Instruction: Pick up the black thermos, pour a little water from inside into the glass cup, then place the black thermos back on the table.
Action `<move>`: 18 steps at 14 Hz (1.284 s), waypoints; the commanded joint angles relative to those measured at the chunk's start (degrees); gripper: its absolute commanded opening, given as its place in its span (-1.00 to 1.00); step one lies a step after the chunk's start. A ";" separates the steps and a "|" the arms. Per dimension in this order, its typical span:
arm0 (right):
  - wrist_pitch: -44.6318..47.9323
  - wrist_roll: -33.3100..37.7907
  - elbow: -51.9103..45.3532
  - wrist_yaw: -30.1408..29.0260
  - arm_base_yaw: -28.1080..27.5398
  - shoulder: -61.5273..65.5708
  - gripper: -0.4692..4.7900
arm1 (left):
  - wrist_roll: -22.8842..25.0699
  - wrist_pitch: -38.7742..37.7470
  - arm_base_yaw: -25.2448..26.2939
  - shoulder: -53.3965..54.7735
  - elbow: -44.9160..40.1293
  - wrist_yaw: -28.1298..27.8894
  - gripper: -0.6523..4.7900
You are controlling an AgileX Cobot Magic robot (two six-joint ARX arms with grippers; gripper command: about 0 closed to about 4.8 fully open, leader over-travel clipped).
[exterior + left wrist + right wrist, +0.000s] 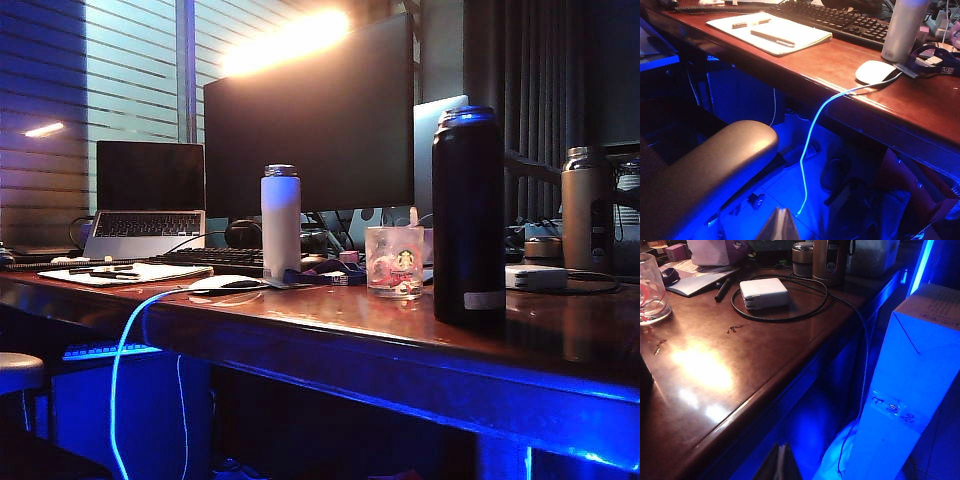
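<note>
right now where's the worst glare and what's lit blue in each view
Exterior view: blown-out orange-white glare above the monitor; table front edge glows blue. Left wrist view: blue floor light, glowing cable, left gripper dim. Right wrist view: bright reflection on the table by the glass cup; right gripper dark.

Neither arm appears in the exterior view. The left hand point(778, 225) shows only as a dark fingertip wedge at the edge of its wrist view, pressed together with no gap (little else is visible). The right hand point(781, 463) shows likewise, its fingers closed together, holding nothing, pointing nearly level a little above table point(740, 370) height.
</note>
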 commanded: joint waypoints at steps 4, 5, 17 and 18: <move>0.37 0.17 -0.22 0.04 0.07 -0.07 -0.82 | -0.11 -1.05 -0.02 -0.15 -0.15 0.02 -0.77; 0.37 0.20 -0.22 0.20 0.04 -0.07 -0.82 | -0.11 -1.05 -0.02 -0.15 -0.15 0.00 -0.77; 1.99 13.18 8.39 1.55 5.44 1.60 -0.83 | 1.53 5.64 0.00 10.80 19.50 -7.98 -0.66; 2.14 13.09 10.14 1.55 5.44 2.93 -0.83 | 3.98 5.81 0.00 16.76 24.63 -7.80 -0.66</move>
